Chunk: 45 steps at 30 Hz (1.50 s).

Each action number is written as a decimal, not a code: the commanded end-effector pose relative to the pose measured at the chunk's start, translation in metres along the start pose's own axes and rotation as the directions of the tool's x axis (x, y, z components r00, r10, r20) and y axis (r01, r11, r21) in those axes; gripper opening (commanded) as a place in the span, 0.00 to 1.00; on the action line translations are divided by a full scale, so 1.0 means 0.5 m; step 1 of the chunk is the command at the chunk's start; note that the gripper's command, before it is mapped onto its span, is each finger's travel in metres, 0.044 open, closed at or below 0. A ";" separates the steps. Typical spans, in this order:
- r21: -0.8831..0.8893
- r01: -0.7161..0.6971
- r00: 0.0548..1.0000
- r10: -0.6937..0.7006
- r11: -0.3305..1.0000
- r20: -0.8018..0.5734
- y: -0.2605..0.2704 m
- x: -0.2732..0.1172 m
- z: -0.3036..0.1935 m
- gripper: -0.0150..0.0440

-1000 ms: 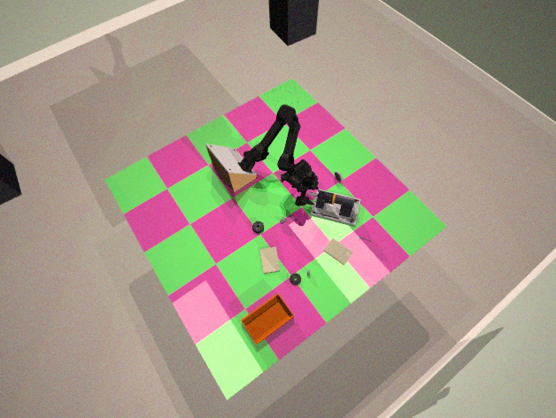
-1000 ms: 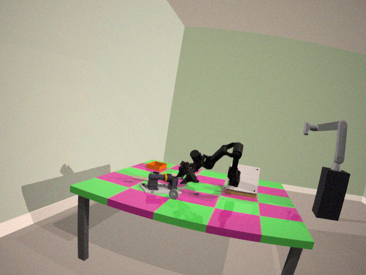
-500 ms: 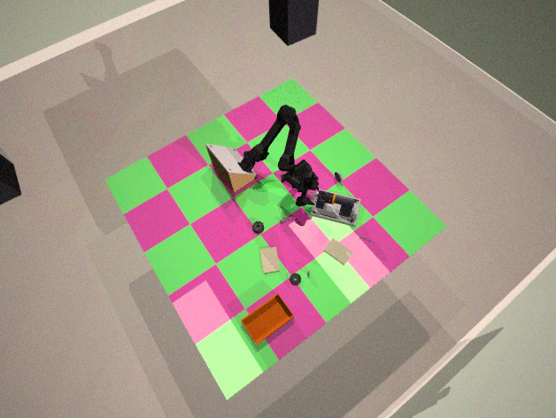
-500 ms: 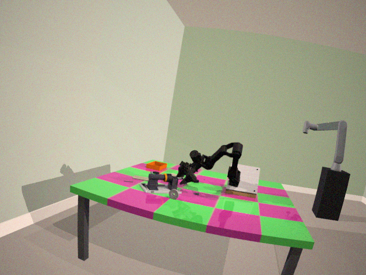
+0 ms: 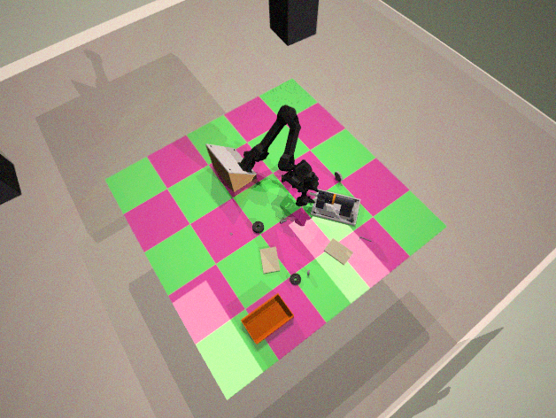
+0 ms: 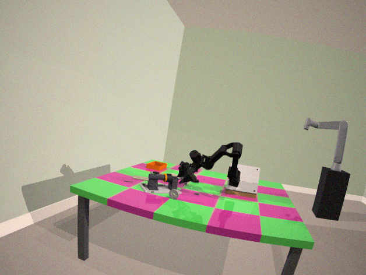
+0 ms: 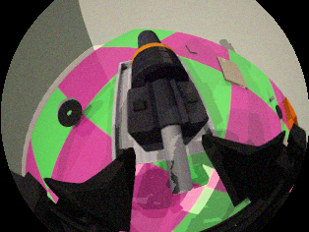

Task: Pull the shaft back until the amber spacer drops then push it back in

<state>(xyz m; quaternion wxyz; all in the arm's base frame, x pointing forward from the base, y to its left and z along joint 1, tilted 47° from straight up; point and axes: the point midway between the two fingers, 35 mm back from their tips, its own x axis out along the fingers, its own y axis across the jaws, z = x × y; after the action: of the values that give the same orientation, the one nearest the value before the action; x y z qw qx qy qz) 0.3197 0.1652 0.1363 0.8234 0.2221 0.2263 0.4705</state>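
The pale grey shaft (image 7: 178,157) sticks out of the near dark block (image 7: 162,108) toward my gripper. The amber spacer (image 5: 334,198) (image 6: 165,177) (image 7: 153,44) is a thin orange band around the dark assembly on the light grey base plate (image 5: 335,220) (image 7: 119,108). It sits between dark cylindrical parts; the wrist view does not show clearly which is the housing. My gripper (image 5: 308,197) (image 6: 187,179) (image 7: 169,146) is open, with its fingers on either side of the shaft and a visible gap to each. The shaft's far portion is hidden inside the dark parts.
A black ring (image 7: 61,116) stands beside the base plate. Two more black rings (image 5: 253,228) (image 5: 290,281) and two beige plates (image 5: 269,260) (image 5: 337,251) lie on the table. An orange bin (image 5: 267,319) (image 6: 157,166) and a tilted white panel (image 5: 226,157) (image 6: 249,179) stand farther off.
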 end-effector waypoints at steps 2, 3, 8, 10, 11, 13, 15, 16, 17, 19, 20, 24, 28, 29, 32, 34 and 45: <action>0.000 0.000 1.000 0.000 1.000 0.000 0.000 0.000 0.000 0.56; 0.000 0.000 1.000 0.000 1.000 0.000 0.000 0.000 0.000 0.51; 0.000 0.000 1.000 0.000 1.000 0.000 0.000 0.000 0.000 0.29; 0.000 0.000 1.000 0.000 1.000 0.000 0.000 0.000 0.000 0.27; 0.000 0.000 1.000 0.000 1.000 0.000 0.000 0.000 0.000 0.25; 0.000 0.000 1.000 0.000 1.000 0.000 0.000 0.000 0.000 0.25; 0.001 0.000 1.000 0.000 1.000 0.001 0.000 0.000 0.000 0.25; 0.001 0.001 1.000 -0.001 1.000 0.001 0.000 -0.001 -0.001 0.25; 0.002 0.002 1.000 -0.002 1.000 0.002 0.000 -0.002 -0.002 0.25; 0.003 0.002 1.000 -0.002 1.000 0.002 0.000 -0.004 -0.004 0.25; 0.003 0.003 1.000 -0.003 1.000 0.002 0.000 -0.005 -0.005 0.25; 0.003 0.003 1.000 -0.003 1.000 0.002 0.000 -0.008 -0.009 0.25; 0.003 0.003 1.000 -0.003 1.000 0.002 0.000 -0.012 -0.012 0.25; 0.003 0.003 1.000 -0.003 1.000 0.002 0.000 -0.013 -0.013 0.25; 0.003 0.003 1.000 -0.003 1.000 0.002 0.000 -0.016 -0.016 0.25; 0.003 0.003 1.000 -0.003 1.000 0.002 0.000 -0.018 -0.018 0.25; 0.003 0.003 1.000 -0.003 1.000 0.002 0.000 -0.023 -0.024 0.25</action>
<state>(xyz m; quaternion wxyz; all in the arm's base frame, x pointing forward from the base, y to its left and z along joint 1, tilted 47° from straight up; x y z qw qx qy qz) 0.3085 0.1572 0.1290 0.8243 0.2248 0.2272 0.4673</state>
